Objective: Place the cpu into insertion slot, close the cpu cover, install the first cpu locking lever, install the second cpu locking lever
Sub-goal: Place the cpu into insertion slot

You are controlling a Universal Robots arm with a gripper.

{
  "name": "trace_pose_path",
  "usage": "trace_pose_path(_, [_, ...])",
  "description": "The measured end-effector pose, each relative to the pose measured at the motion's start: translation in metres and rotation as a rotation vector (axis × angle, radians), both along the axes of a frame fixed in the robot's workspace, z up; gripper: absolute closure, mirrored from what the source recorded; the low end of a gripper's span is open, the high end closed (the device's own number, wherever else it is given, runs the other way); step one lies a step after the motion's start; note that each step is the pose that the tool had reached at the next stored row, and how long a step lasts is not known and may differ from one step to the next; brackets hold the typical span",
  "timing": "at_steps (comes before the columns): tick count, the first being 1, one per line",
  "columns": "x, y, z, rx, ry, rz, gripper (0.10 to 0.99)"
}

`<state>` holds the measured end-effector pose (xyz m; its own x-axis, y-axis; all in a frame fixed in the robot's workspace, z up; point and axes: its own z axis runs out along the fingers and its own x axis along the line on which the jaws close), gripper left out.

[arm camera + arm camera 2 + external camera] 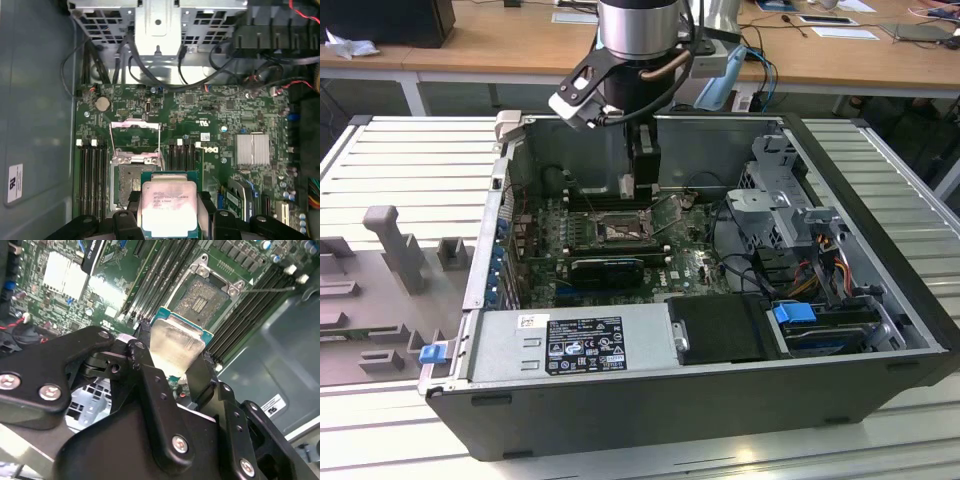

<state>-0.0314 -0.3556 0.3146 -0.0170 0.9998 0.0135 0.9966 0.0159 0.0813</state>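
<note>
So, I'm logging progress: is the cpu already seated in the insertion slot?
No, in the second wrist view the gripper holds the cpu aloft, and the insertion slot lies bare beyond it.

An open black computer case [700, 410] lies on its side across the middle of the ribbed metal bench [410, 150]. Along its near wall sits a grey power supply [570, 345] with a dark label. A grey fixture plate [380, 290] with upright blocks lies at the bench's edge on the exterior view's left. In the first wrist view the green motherboard [210, 110] carries a coin cell battery [102, 103], a finned heatsink [252, 149] and black memory slots [92, 170], with a silver drive cage [157, 30] beside it.
</note>
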Motion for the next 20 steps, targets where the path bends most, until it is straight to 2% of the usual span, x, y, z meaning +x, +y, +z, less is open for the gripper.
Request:
trace_pose_path(7, [0.0000, 0.0019, -0.0036, 0.000, 0.0010, 0.070, 0.557])
trace_pose_path(20, [-0.0001, 0.0041, -0.0098, 0.000, 0.0012, 0.123, 0.557])
